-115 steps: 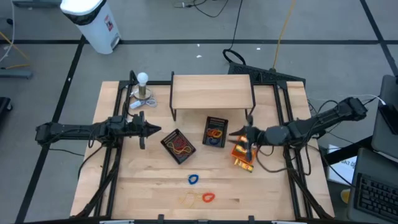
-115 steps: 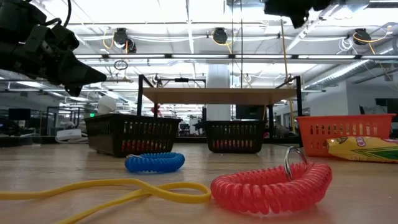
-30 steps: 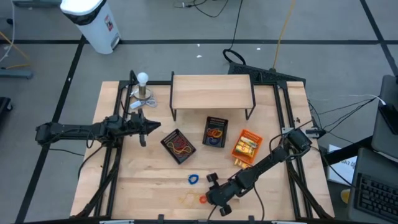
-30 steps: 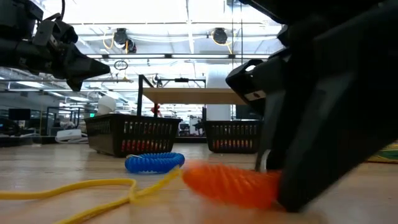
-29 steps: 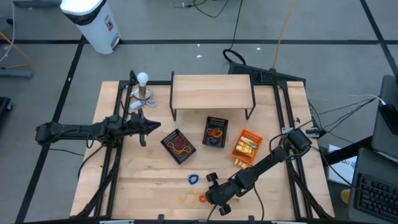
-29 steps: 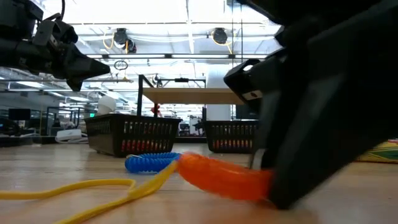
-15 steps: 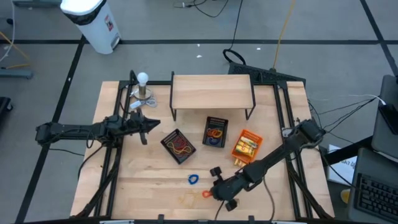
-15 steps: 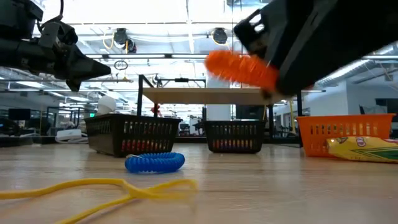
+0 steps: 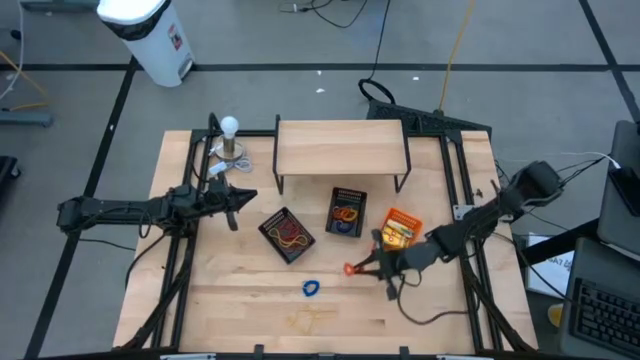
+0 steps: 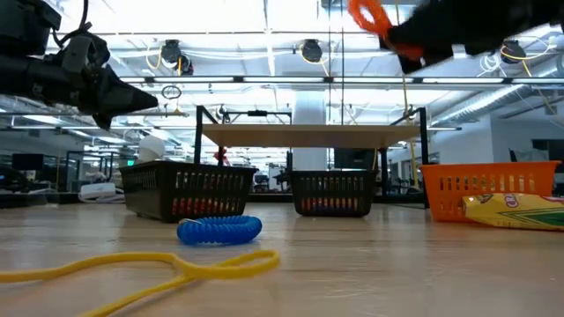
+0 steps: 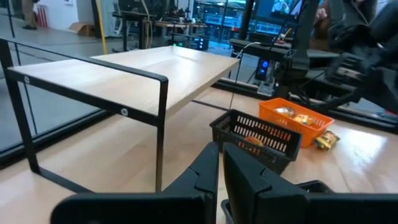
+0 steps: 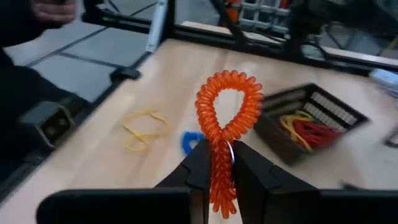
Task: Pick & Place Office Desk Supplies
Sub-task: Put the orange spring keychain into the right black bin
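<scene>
Coils numbered two: our right gripper point(image 12: 216, 163) pinched one orange coil point(image 12: 224, 121) up in the air, one blue coil point(image 9: 311, 288) lay on the table point(image 9: 440, 320). Our left gripper point(image 11: 219, 163) stayed pressed together, holding nothing.

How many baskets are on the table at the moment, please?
3: a black basket left of centre, a second black basket beside it below the wooden shelf, and an orange basket to the right. None appear hidden.

Grey floor point(image 9: 80, 120) marked with dark tape lines surrounds the wooden table point(image 9: 240, 300); a white bin point(image 9: 150, 35) stands nearby.
</scene>
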`<action>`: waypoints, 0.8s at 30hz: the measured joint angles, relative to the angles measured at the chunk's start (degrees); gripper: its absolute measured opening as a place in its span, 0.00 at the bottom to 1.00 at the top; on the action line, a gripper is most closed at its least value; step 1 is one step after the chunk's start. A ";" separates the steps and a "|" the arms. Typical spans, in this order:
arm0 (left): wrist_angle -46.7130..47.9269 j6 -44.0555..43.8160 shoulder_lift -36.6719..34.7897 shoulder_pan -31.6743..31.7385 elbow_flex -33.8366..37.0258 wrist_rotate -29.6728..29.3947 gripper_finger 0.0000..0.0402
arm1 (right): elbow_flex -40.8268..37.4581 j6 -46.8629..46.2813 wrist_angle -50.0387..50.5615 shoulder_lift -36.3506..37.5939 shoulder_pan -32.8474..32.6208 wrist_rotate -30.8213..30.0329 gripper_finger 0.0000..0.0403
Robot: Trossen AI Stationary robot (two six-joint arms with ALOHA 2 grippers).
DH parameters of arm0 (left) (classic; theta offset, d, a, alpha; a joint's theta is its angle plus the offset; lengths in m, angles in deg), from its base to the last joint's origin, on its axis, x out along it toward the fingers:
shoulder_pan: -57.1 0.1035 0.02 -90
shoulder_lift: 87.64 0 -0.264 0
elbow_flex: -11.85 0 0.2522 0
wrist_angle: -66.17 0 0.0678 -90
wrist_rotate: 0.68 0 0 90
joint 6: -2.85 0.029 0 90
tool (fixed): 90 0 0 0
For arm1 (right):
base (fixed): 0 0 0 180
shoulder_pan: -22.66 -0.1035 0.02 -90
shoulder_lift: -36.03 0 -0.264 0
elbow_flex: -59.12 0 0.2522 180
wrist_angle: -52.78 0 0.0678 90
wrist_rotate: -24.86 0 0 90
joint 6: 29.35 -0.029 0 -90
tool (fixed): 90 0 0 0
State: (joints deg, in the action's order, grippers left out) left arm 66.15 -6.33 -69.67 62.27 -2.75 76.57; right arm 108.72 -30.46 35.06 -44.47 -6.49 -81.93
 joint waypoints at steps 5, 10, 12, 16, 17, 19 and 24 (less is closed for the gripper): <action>0.49 0.61 0.02 -0.01 0.00 -0.26 0.06 | -5.66 0.80 -8.34 1.43 2.10 0.00 0.08; -0.31 5.62 0.02 -0.01 0.01 -0.93 0.06 | -9.16 2.54 -16.06 1.34 3.76 0.25 0.09; -1.80 6.85 0.00 -0.01 0.00 -1.34 0.06 | -10.26 2.73 -19.74 1.41 4.33 0.23 0.08; -2.87 7.67 0.00 0.00 0.00 -1.34 0.06 | -12.14 4.52 -25.01 1.40 4.80 0.33 0.09; -3.19 8.47 0.02 -0.02 0.00 -1.68 0.06 | -12.62 5.07 -25.94 1.64 4.95 0.43 0.09; -3.69 11.08 0.00 -0.02 0.00 -3.01 0.06 | -14.19 5.56 -27.15 3.07 5.64 0.40 0.09; -0.93 13.88 0.02 0.00 0.00 -4.46 0.06 | -19.22 5.89 -27.38 11.40 9.26 0.55 0.08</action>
State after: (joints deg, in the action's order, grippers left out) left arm 65.22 7.55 -69.65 62.27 -2.75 72.11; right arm 89.50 -24.57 7.68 -33.06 2.77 -81.38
